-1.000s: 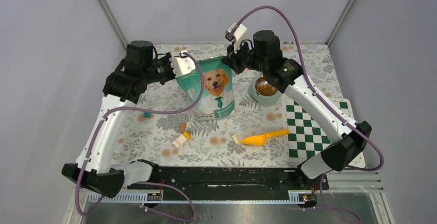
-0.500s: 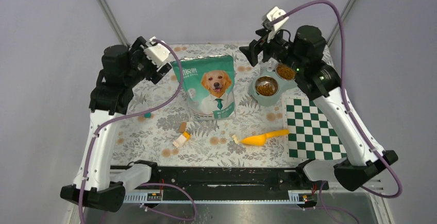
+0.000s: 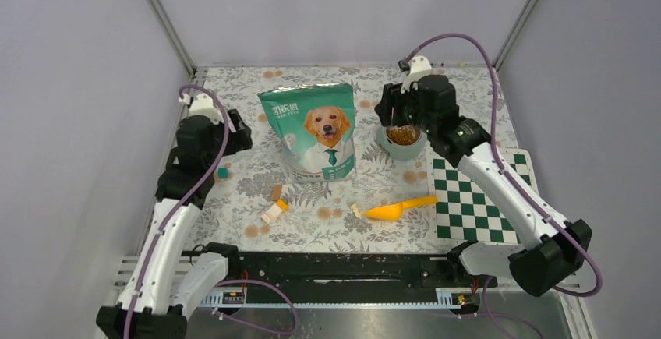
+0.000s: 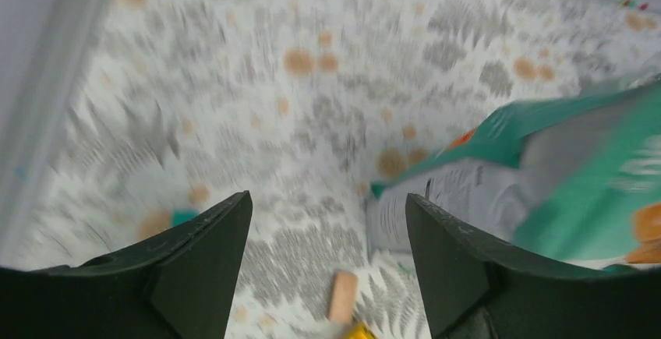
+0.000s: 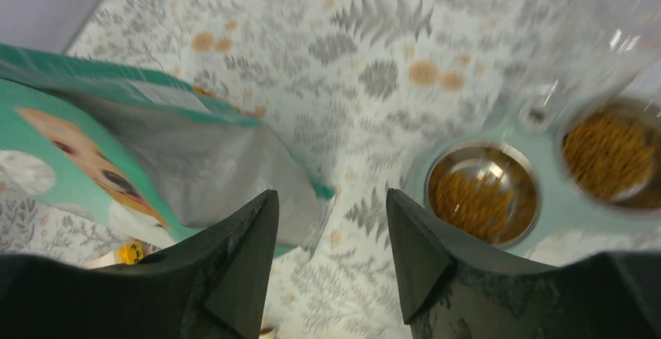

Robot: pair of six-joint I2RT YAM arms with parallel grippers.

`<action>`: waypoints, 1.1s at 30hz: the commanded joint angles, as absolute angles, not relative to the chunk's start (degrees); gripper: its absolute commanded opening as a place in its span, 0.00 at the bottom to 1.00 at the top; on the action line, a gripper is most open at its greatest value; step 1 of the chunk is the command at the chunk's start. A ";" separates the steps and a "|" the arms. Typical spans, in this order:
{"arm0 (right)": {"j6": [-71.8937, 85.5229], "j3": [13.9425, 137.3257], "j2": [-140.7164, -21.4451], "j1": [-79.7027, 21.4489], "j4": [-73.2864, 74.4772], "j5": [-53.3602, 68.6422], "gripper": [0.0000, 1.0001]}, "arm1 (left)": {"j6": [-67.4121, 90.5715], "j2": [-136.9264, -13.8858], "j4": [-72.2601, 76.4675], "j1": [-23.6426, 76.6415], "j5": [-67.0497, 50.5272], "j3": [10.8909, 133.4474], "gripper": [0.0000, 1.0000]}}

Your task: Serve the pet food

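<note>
The teal bag (image 3: 316,130) with the golden retriever stands upright at the table's middle back; it also fills the right of the left wrist view (image 4: 577,167) and the left of the right wrist view (image 5: 156,160). Pet food (image 3: 401,133) lies in a teal twin-bowl feeder (image 3: 390,146) right of the bag; both steel bowls hold kibble (image 5: 483,192). My left gripper (image 3: 236,134) hangs open left of the bag, nothing between its fingers (image 4: 210,253). My right gripper (image 3: 387,110) hovers open between bag and feeder, empty. An orange scoop (image 3: 397,209) lies in front.
Small toy blocks lie on the floral cloth: a teal one (image 3: 223,173), a brown one (image 3: 276,192), a white-and-yellow one (image 3: 273,211), a small pale one (image 3: 356,210). A green chequered mat (image 3: 475,199) covers the right side. Enclosure walls stand close on both sides.
Both grippers were shut at the bag's top a second ago. They have opened, let go and drawn away, the left down to the left, the right back over the feeder. The bag stands alone.
</note>
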State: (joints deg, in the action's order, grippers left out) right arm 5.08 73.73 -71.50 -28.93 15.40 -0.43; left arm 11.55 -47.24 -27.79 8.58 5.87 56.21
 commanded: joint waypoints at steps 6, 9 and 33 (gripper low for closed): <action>28.79 58.96 -77.85 -29.05 13.10 4.91 0.48 | 44.58 -57.33 -16.88 8.57 -5.13 39.33 0.67; 33.12 55.29 -82.48 -29.04 7.04 11.36 0.47 | 47.83 -62.36 -10.10 8.49 -9.23 37.66 0.63; 32.30 72.12 -104.09 -36.91 -4.90 12.03 0.38 | 46.85 -85.57 8.37 10.81 -18.82 47.59 0.57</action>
